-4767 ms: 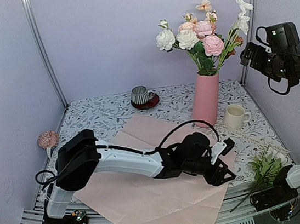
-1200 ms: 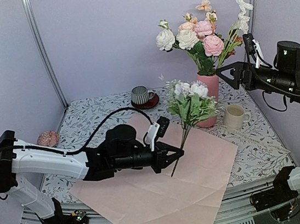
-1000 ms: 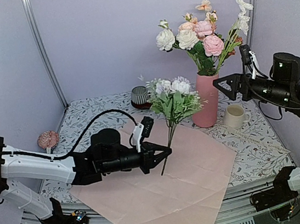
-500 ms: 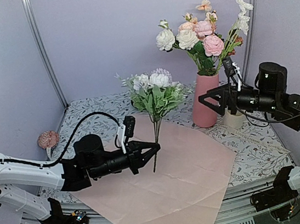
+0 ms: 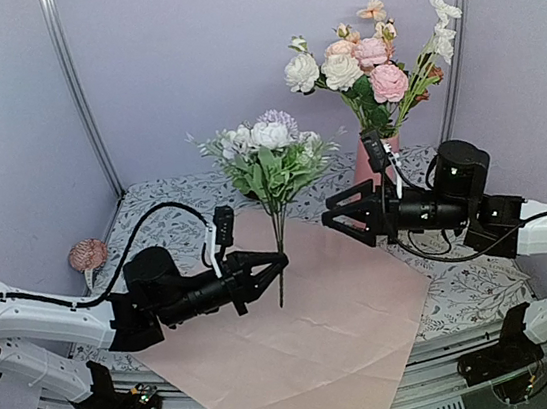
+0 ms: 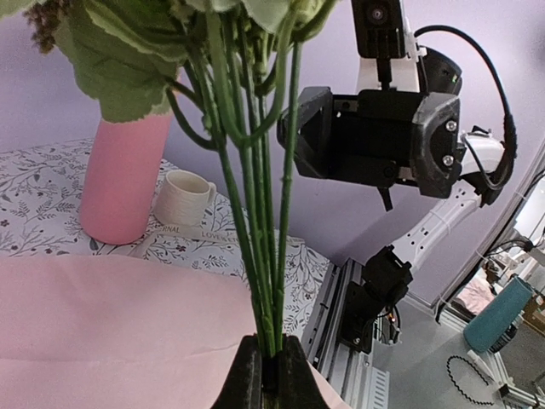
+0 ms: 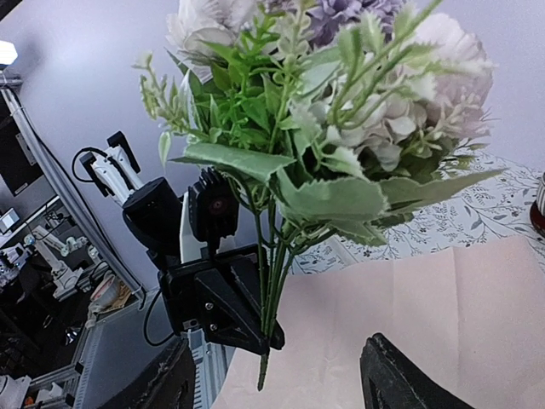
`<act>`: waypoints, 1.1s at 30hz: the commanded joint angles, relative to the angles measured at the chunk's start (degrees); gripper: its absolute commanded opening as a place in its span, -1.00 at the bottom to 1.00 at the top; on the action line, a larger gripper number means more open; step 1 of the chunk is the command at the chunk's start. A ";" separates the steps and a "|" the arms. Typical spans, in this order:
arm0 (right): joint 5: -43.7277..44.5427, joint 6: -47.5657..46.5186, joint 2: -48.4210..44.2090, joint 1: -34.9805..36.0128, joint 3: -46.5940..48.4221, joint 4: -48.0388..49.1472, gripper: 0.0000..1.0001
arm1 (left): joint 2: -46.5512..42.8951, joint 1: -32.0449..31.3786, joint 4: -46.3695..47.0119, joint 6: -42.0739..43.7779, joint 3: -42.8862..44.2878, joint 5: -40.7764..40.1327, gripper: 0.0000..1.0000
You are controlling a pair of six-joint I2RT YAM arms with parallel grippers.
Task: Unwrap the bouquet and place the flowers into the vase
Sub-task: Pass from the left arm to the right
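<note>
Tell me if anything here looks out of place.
One ball of pink string lies alone at the table's left edge, far from the vase and the bunch the left gripper holds. The pink paper overhangs the near edge.

The top camera is looking down from behind over the whole table (image 5: pixel 142 204). The left wrist camera is peering close up the flowers (image 6: pixel 255 213) toward the right arm (image 6: pixel 392 136); the right one is facing back at the left arm (image 7: pixel 157 221).

The left hand (image 5: pixel 277 260) carries the flowers (image 5: pixel 267 155) further left; the right hand (image 5: pixel 341 221) approaches from the right, jaws narrowing.
</note>
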 commanded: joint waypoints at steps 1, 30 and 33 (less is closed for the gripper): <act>0.66 1.00 2.33 2.91 -1.09 7.27 0.37 | -1.73 0.59 5.69 1.80 -1.79 0.46 -1.00; -0.64 2.62 15.03 7.82 3.27 15.68 0.13 | -1.87 0.55 6.06 5.35 -1.21 -2.57 -1.00; -0.81 2.92 16.31 8.16 3.73 16.83 0.10 | -1.40 0.57 6.24 5.16 -0.91 -2.82 -1.00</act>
